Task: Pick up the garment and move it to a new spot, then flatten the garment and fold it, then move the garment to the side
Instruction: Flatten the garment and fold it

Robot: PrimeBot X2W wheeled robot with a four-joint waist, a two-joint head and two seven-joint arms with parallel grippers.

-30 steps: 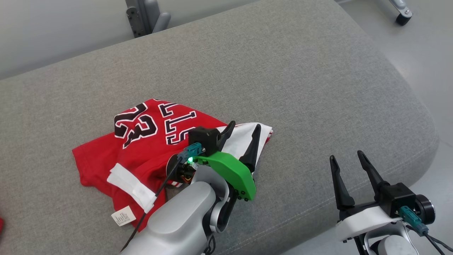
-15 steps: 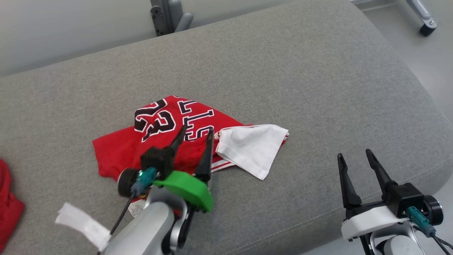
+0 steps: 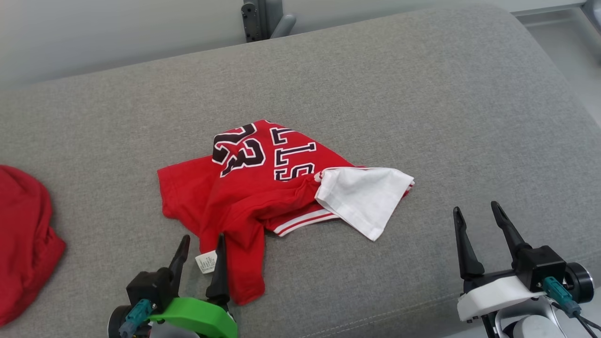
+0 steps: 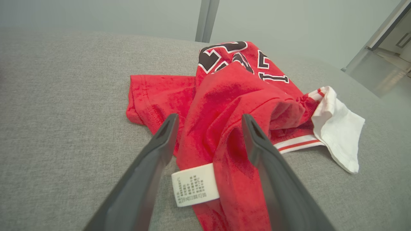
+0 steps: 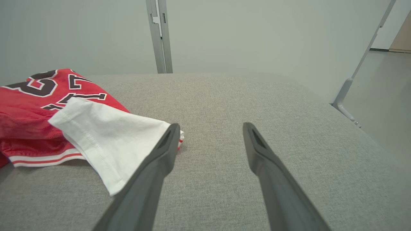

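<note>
Head view: likely the flattening step; garment (image 3: 253, 197) crumpled, left tool (image 3: 203, 237) and right tool (image 3: 475, 207) open, empty; next, pinch the near end with the left tool alone.

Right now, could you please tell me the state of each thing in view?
Garment: crumpled on the cushion, unfolded, not gripped.
Care label: exposed, lying flat.
Left end effector: open, straddling the label.
Right end effector: open, empty, apart from the garment.
Other red cloth: bunched at cushion's left.
</note>
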